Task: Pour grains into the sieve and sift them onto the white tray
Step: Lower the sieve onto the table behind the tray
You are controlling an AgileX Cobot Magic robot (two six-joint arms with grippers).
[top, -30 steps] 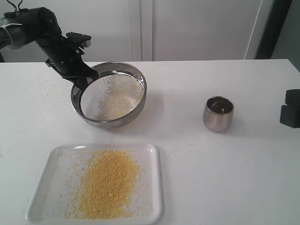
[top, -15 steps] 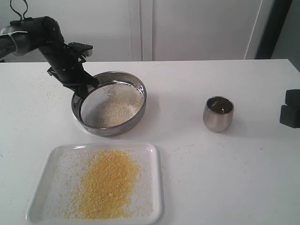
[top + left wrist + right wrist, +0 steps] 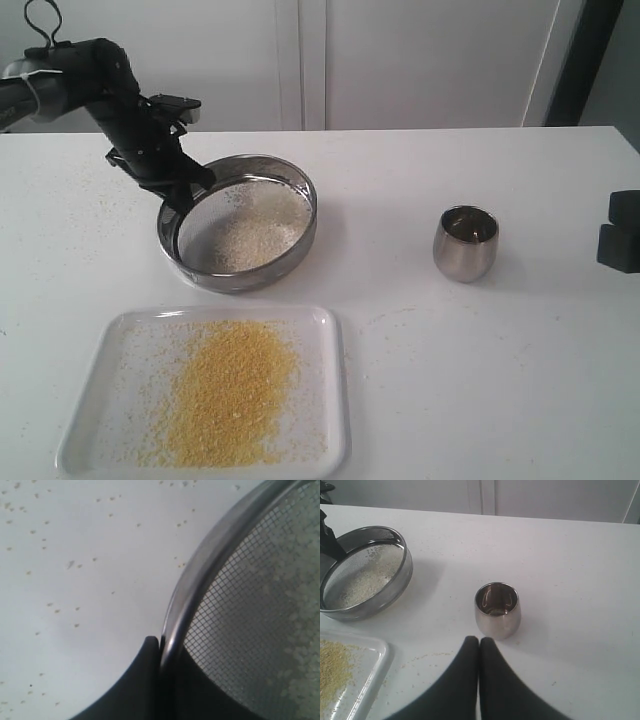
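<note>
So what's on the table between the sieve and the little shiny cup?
Nothing but bare white table between the sieve and cup, as the exterior view shows.

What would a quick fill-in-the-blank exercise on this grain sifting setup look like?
1. The left fingers pinch the sieve by its ____.
2. The grains heaped on the white tray are ____ in colour.
3. The right fingers, well to the right of the steel cup, are ____.
Missing words: rim; yellow; shut.
</note>
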